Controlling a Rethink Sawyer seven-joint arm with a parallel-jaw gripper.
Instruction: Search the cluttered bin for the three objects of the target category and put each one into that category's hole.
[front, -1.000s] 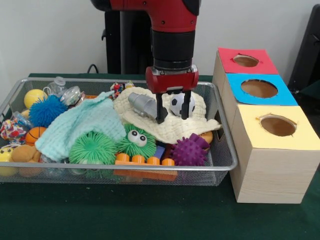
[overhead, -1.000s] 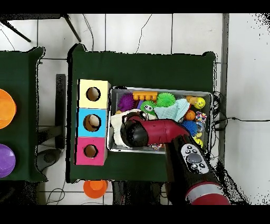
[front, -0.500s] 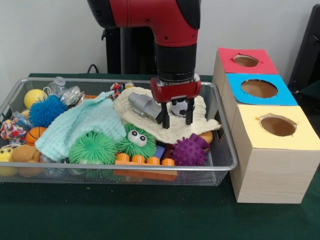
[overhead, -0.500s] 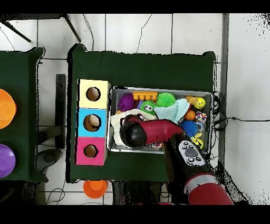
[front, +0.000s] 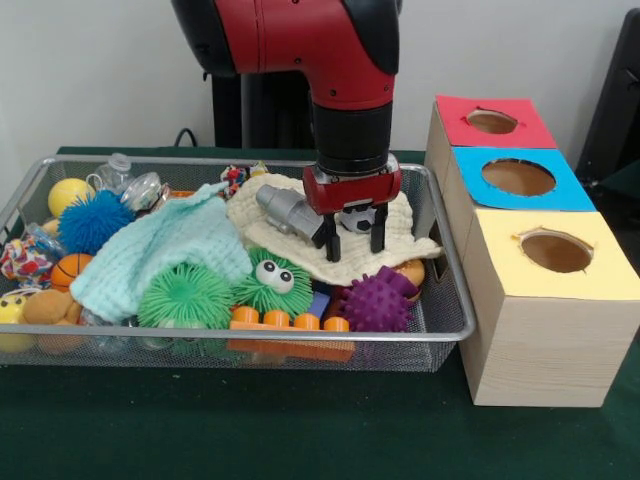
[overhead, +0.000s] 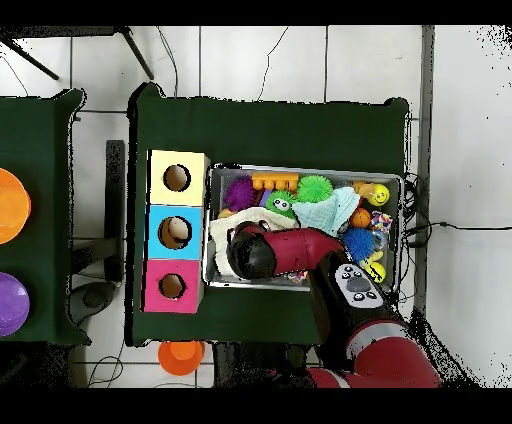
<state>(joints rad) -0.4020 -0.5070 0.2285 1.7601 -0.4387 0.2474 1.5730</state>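
Front view shows the red and black gripper (front: 352, 236) open, fingers (front: 331, 233) astride a small black-and-white ball (front: 355, 215) on the cream knitted cloth (front: 345, 258) in the silver wire mesh bin (front: 452, 300).

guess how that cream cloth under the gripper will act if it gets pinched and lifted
The cream cloth is probably floppy: it drapes in folds over the toys. Lifting it may roll the small soccer ball and tip the grey toy lying on it. The gripper hangs open just above.
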